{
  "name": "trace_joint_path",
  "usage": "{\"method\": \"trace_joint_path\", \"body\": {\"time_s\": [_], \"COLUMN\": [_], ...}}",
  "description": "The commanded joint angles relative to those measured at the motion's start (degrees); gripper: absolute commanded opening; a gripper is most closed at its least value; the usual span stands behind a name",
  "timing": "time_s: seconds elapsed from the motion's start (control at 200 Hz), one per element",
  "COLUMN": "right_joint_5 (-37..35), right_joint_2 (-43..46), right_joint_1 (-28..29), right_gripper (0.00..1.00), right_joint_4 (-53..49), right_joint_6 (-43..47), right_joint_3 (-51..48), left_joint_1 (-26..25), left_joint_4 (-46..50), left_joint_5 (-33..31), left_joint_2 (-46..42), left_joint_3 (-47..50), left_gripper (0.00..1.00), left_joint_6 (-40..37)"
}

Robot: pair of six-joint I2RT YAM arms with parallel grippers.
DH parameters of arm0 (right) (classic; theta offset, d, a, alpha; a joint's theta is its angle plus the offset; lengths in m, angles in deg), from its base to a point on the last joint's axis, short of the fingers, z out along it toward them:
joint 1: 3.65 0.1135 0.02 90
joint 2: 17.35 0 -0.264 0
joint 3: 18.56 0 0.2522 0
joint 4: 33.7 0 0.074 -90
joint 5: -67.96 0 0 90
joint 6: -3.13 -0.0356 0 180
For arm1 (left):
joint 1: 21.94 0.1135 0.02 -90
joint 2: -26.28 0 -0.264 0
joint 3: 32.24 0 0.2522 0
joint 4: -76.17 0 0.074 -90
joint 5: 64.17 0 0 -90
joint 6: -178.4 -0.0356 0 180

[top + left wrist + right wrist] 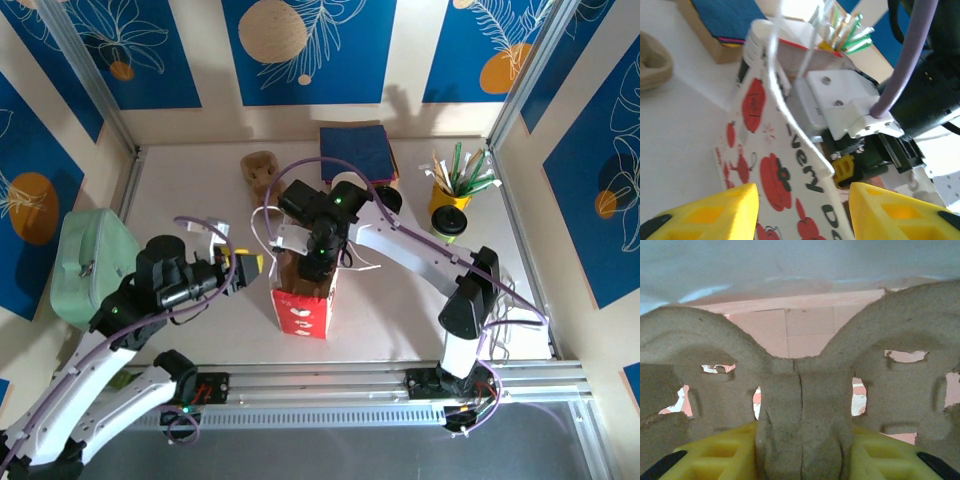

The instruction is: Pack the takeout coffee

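Yellow plastic marks the left gripper (pixel 245 265), nearest us on the left. Its jaws stand parted with nothing pinched between them, aimed at the left side of the gift bag (pixel 303 305). We take it to be standing by to steady the bag's thin paper wall, which would otherwise give under a load pushed in from above. The bag, white with red food and kitchenware prints, stands upright in the middle of the table (pixel 390 320) with its mouth open.

Over that mouth the right gripper (pixel 802 442) is clenched on the central ridge of a brown pulp cup carrier (pixel 800 390). The right wrist view has the bag's pink floor behind it, so we judge the carrier is meant to go in first as a seat for the cup. Gripping it by the ridge leaves the cup wells free.

The takeout coffee (pixel 452 226) stands well apart at the far right, lid on, just nearer than the yellow pot of stirrers (pixel 447 195), with neither arm touching it. Farther back lie a stack of white cups (pixel 345 180), loose black lids (pixel 388 198), a second carrier (pixel 260 170) and blue napkins (pixel 355 150).
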Motion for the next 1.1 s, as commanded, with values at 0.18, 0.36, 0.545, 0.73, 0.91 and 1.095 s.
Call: {"method": "trace_joint_path", "body": {"time_s": [0.18,0.36,0.545,0.73,0.91,1.095], "right_joint_5": [1.3,0.9,0.3,2.0,3.6,5.0], "right_joint_2": [2.7,2.8,2.9,3.3,2.5,2.1], "right_joint_1": [-0.2,-0.3,-0.5,-0.7,-1.1,-1.3], "right_gripper": [0.40,0.40,0.40,0.40,0.40,0.40], "right_joint_4": [1.7,1.7,0.9,1.1,2.0,2.4], "right_joint_6": [0.1,-0.1,-0.2,-0.3,-0.8,-1.5], "right_joint_3": [-1.8,-1.9,-1.8,-2.2,-3.4,-5.4], "left_joint_1": [-0.1,-0.9,-1.5,-1.6,-1.6,-1.5], "left_joint_4": [-5.6,-3.2,-0.7,-2.3,-2.3,-2.4], "left_joint_5": [10.6,7.1,1.7,2.4,2.1,0.8], "left_joint_2": [5.1,6.8,7.3,7.6,7.7,7.2], "left_joint_3": [0.7,-0.4,-2.1,-2.3,-3.0,-2.7], "left_gripper": [0.46,0.36,0.18,0.07,0.04,0.02], "left_joint_6": [-1.6,-2.8,-3.4,-2.7,-2.4,-1.4]}}
